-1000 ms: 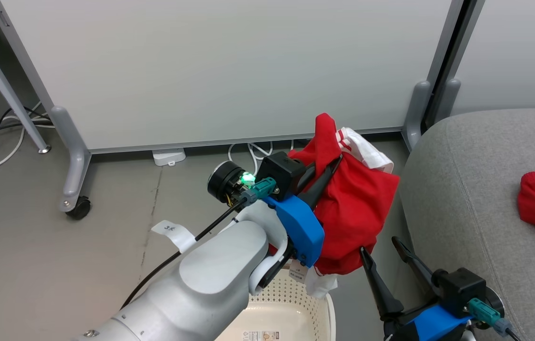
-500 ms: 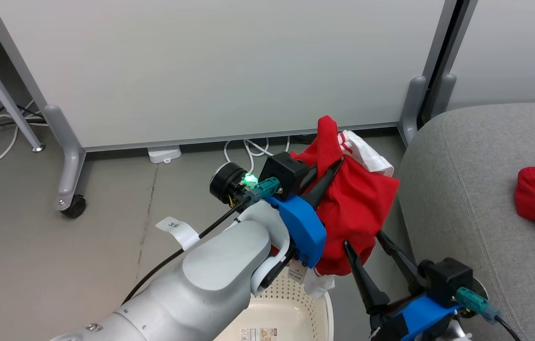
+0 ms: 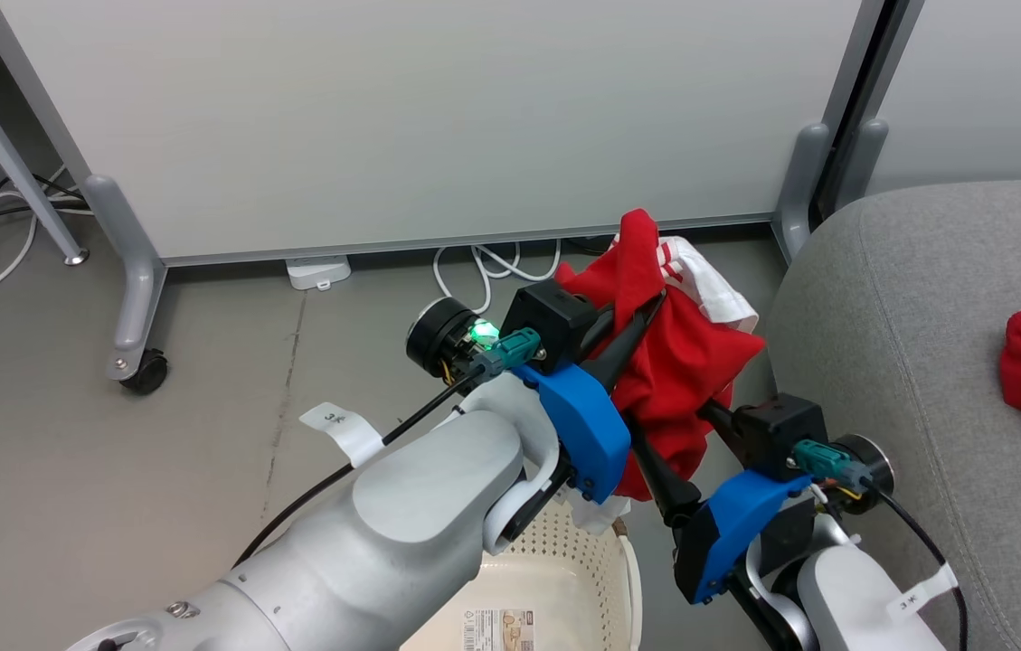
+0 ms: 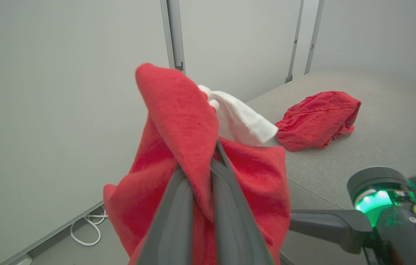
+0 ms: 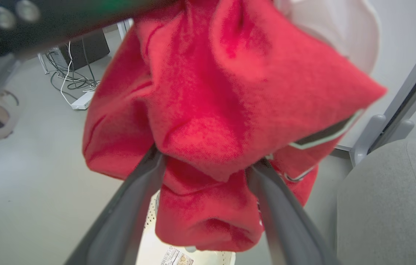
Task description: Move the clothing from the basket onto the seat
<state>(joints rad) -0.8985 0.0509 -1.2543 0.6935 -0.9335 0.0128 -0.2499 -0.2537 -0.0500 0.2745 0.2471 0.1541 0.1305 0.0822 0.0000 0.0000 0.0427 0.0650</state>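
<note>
Rounded grey fabric seat (image 3: pixel 908 316) neighbours a crumpled, fuzzy red garment (image 3: pixel 691 362).

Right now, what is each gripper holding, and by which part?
Left gripper pinches the red garment by a bunched fold near its top. Right gripper open, straddling its hanging bottom, gripping nothing.

Head camera high, downward; wrist cameras close, sharing the clothing (image 3: pixel 682 380)

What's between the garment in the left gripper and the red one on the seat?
Only bare grey seat separates the held garment from the second garment; the left wrist view shows it.
</note>
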